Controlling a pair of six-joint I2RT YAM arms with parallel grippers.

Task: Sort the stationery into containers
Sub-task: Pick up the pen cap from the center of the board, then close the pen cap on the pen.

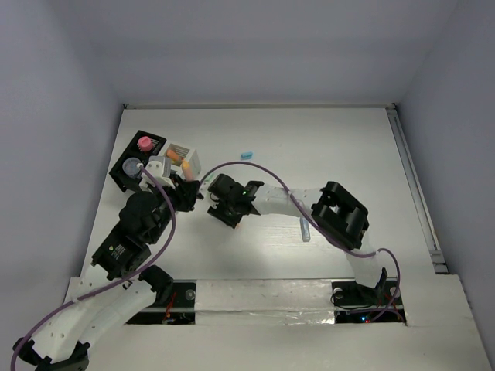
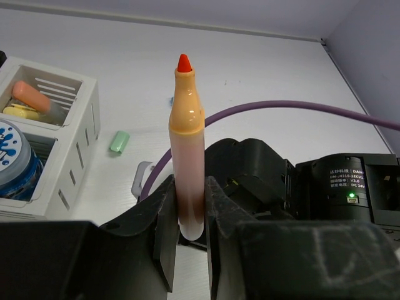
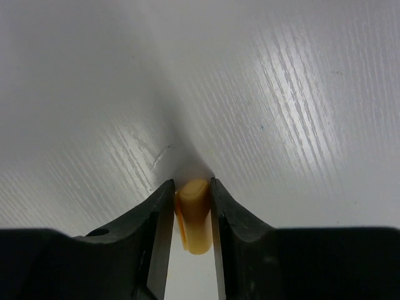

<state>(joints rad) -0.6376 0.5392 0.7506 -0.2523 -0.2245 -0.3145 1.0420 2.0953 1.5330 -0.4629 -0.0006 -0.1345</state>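
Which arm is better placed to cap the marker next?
Probably right: the right end effector grips the orange cap on the table, while the left end effector holds the uncapped orange marker upright.

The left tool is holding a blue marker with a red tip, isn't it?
Not quite. The marker in the left tool is orange, not blue. Its tip is red, as you said. The left wrist view shows it.

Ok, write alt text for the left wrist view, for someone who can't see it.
The left gripper holds an uncapped orange marker upright, red tip up. At left, a white compartmented box holds an orange stick and a blue-lidded tub; a green piece lies beside it.
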